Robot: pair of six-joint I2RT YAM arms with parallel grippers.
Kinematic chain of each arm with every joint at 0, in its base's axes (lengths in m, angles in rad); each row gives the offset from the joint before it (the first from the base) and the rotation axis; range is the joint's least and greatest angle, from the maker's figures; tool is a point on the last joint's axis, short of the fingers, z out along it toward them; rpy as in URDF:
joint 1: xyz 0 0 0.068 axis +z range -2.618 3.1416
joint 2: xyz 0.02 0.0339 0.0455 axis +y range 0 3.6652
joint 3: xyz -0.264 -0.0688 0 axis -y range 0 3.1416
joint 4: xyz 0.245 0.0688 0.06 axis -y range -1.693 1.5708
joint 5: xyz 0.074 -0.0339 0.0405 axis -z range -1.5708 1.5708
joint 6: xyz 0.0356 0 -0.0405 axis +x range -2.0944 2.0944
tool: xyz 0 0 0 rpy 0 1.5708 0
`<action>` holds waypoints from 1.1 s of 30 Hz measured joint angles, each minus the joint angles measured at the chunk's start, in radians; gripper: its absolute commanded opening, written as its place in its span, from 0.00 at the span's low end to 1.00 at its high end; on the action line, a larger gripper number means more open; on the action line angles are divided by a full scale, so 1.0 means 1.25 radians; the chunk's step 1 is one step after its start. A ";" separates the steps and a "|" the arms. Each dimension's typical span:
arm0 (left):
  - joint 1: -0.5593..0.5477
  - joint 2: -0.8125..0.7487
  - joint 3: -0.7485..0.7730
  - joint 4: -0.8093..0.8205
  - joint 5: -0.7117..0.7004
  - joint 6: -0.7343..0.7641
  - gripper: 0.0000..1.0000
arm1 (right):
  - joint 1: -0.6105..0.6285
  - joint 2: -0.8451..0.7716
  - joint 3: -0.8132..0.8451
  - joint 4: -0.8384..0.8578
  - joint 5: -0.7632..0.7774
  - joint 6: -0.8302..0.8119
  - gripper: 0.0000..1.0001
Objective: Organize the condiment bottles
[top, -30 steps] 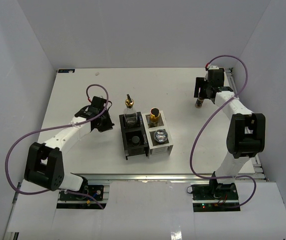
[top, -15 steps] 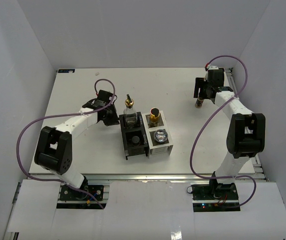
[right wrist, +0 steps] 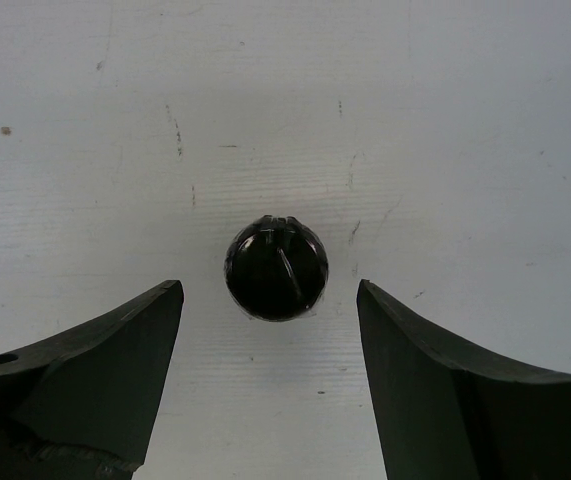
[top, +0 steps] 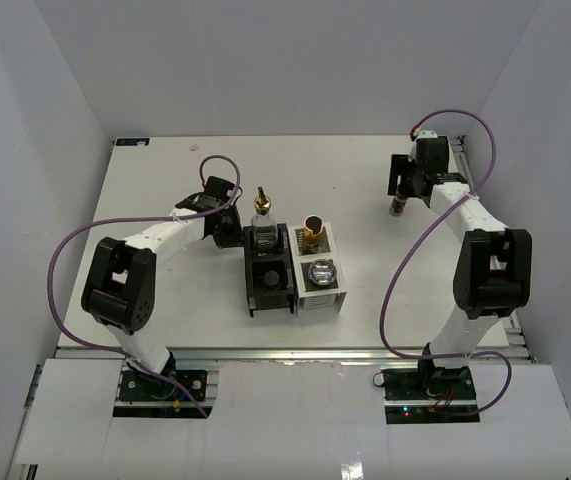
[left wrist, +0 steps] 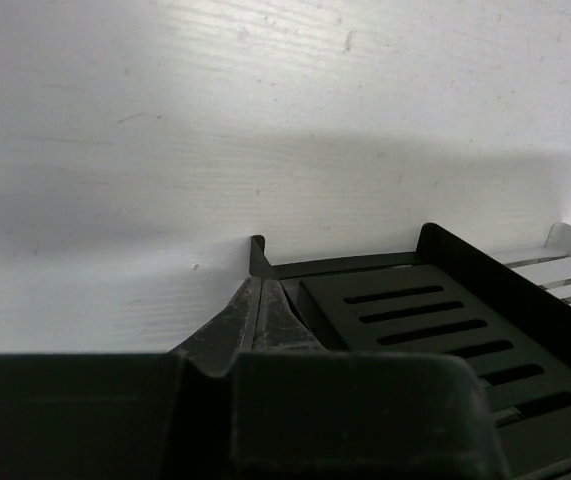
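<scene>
A black-and-white compartment rack (top: 268,293) stands mid-table. Its black back cell holds a clear glass bottle with a gold pourer (top: 262,216). The white half holds a gold-necked bottle (top: 312,232) at the back and a grey-lidded shaker (top: 322,270) in front. My left gripper (top: 237,234) is shut and empty, its tips (left wrist: 258,288) against the black rack's corner (left wrist: 257,250). A dark brown jar (top: 398,207) stands alone at the far right. My right gripper (top: 403,190) hovers over it, open. In the right wrist view the jar's top (right wrist: 276,268) lies between and just beyond the fingertips (right wrist: 168,293).
The black rack's slotted back wall fills the lower right of the left wrist view, with the white half (left wrist: 565,275) beyond it. The black front cell (top: 268,280) holds a dark, round-topped item. The table's right edge (top: 485,220) runs close to the right arm.
My left gripper has swung right, from open table up to the rack's back left corner. The right arm has stayed over the dark jar.
</scene>
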 measured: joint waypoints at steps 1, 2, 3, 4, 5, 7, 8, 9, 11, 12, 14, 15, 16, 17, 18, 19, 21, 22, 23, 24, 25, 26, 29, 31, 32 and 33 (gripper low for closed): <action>-0.005 0.009 0.011 0.001 0.000 -0.001 0.00 | 0.000 -0.002 0.000 -0.002 0.000 -0.001 0.77; -0.009 0.016 0.018 0.004 0.000 -0.002 0.00 | 0.000 -0.003 0.000 -0.003 0.000 -0.001 0.77; -0.015 0.021 0.025 0.005 0.000 -0.002 0.00 | 0.000 -0.003 0.000 -0.004 0.000 -0.001 0.77; -0.020 0.026 0.031 0.006 -0.001 -0.004 0.00 | 0.000 -0.004 0.000 -0.005 0.000 -0.001 0.77; -0.024 0.030 0.035 0.006 -0.002 -0.006 0.00 | 0.000 -0.004 0.000 -0.006 0.000 -0.001 0.77; -0.028 0.031 0.037 0.000 -0.012 -0.014 0.00 | 0.000 -0.004 0.000 -0.007 -0.001 -0.001 0.76; -0.029 0.030 0.037 -0.005 -0.019 -0.019 0.00 | 0.000 -0.004 0.000 -0.008 -0.002 -0.001 0.76; -0.028 0.030 0.038 -0.012 -0.026 -0.024 0.00 | 0.000 -0.004 0.000 -0.008 -0.003 -0.001 0.76; -0.018 0.027 0.036 -0.022 -0.032 -0.031 0.00 | 0.000 -0.004 0.000 -0.009 -0.005 -0.001 0.76; -0.011 0.024 0.032 -0.026 -0.032 -0.033 0.00 | 0.000 -0.004 0.000 -0.009 -0.006 -0.001 0.75; 0.014 0.011 0.020 -0.038 -0.033 -0.034 0.00 | 0.000 -0.004 0.001 -0.009 -0.008 -0.001 0.73; 0.032 0.001 0.011 -0.041 -0.035 -0.033 0.00 | 0.000 -0.004 0.002 -0.009 -0.009 -0.002 0.72; 0.050 -0.013 0.003 -0.048 -0.037 -0.032 0.00 | 0.000 -0.001 0.005 -0.011 -0.010 -0.002 0.72; 0.067 -0.030 -0.005 -0.057 -0.038 -0.029 0.00 | 0.000 0.003 0.011 -0.011 -0.011 -0.002 0.72; 0.084 -0.049 -0.013 -0.065 -0.041 -0.024 0.00 | 0.000 0.008 0.018 -0.012 -0.013 -0.002 0.71; 0.100 -0.069 -0.018 -0.074 -0.045 -0.018 0.02 | 0.000 0.015 0.027 -0.013 -0.014 -0.003 0.71; 0.130 -0.118 -0.025 -0.088 -0.051 -0.004 0.29 | 0.000 0.029 0.040 -0.014 -0.016 -0.003 0.72; 0.141 -0.145 -0.028 -0.095 -0.051 0.007 0.45 | 0.000 0.033 0.041 -0.014 -0.016 -0.003 0.72; 0.149 -0.171 -0.029 -0.103 -0.051 0.012 0.66 | 0.000 0.036 0.041 -0.015 -0.016 -0.003 0.72; 0.156 -0.199 -0.030 -0.108 -0.047 0.019 0.82 | 0.000 0.038 0.041 -0.015 -0.016 -0.003 0.72; 0.161 -0.226 -0.030 -0.111 -0.044 0.025 0.96 | 0.000 0.042 0.041 -0.015 -0.016 -0.003 0.72; 0.163 -0.251 -0.030 -0.115 -0.040 0.026 0.98 | 0.000 0.045 0.041 -0.015 -0.015 -0.003 0.72; 0.165 -0.311 -0.030 -0.127 -0.025 0.045 0.98 | 0.000 0.055 0.041 -0.015 -0.015 -0.003 0.72; 0.165 -0.334 -0.030 -0.133 -0.015 0.052 0.98 | 0.000 0.059 0.041 -0.015 -0.013 -0.003 0.72; 0.165 -0.341 -0.030 -0.136 -0.010 0.055 0.98 | 0.000 0.060 0.041 -0.015 -0.012 -0.003 0.71; 0.165 -0.345 -0.030 -0.138 -0.005 0.058 0.98 | 0.000 0.061 0.041 -0.015 -0.011 -0.003 0.70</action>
